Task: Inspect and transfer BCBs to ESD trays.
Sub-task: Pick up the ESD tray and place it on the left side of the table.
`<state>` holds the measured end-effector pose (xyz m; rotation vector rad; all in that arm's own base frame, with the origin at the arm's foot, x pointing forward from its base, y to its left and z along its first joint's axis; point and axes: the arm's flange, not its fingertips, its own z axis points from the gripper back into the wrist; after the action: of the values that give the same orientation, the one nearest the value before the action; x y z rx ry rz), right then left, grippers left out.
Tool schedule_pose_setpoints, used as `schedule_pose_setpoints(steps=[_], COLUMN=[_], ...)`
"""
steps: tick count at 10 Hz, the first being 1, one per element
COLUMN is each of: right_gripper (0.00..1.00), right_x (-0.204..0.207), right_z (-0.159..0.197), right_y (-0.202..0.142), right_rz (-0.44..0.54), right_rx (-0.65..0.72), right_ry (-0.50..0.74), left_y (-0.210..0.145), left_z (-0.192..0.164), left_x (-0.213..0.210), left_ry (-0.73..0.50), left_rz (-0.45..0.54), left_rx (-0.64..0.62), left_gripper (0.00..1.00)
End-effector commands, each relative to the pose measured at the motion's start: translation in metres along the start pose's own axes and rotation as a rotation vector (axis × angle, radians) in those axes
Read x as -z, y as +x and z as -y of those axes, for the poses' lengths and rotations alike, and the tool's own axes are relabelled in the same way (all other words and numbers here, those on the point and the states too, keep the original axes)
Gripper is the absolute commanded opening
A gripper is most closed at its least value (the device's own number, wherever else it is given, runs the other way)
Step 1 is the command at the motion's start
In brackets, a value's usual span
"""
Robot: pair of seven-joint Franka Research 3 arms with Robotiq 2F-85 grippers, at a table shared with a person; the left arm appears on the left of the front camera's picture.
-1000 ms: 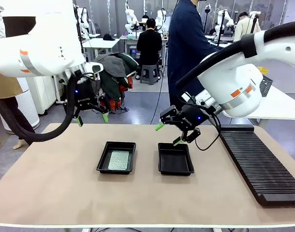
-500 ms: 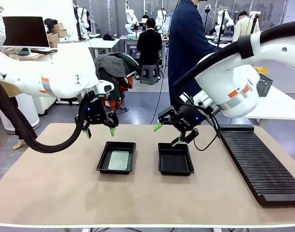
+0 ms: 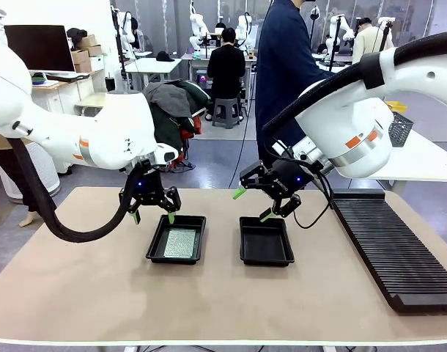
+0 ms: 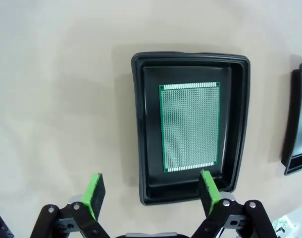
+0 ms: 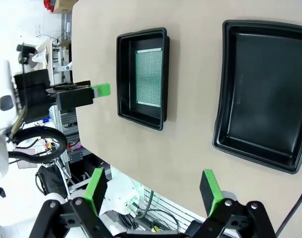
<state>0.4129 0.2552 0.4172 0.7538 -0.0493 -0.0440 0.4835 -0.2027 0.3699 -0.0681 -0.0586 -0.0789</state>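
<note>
One thin green speckled circuit board (image 3: 181, 243) lies flat in the left shallow black rectangular plastic tray (image 3: 152, 249) on the tan bench (image 3: 77, 286). Since a second ago the left tool (image 3: 153, 217) has dropped and swung inward, now over that tray's far rim, spread wide, holding nothing. The right tool (image 3: 254, 204) has hardly moved, also wide, above the matching right tray (image 3: 266, 242).
</note>
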Motion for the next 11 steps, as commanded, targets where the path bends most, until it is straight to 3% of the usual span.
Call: schedule_pose_setpoints(steps=[1,11], right_gripper=[1.0,1.0], right_x=[0.002,0.002], right_z=[-0.003,-0.003], right_y=[0.004,0.004], right_rz=[0.012,0.012], right_rx=[0.018,0.018], right_ry=[-0.025,-0.025], left_y=[0.013,0.027], left_z=[0.004,-0.008], left_x=[0.01,0.058], left_ry=[0.023,0.02], left_rz=[0.011,-0.076], left_rx=[0.008,0.028], left_gripper=[1.0,1.0])
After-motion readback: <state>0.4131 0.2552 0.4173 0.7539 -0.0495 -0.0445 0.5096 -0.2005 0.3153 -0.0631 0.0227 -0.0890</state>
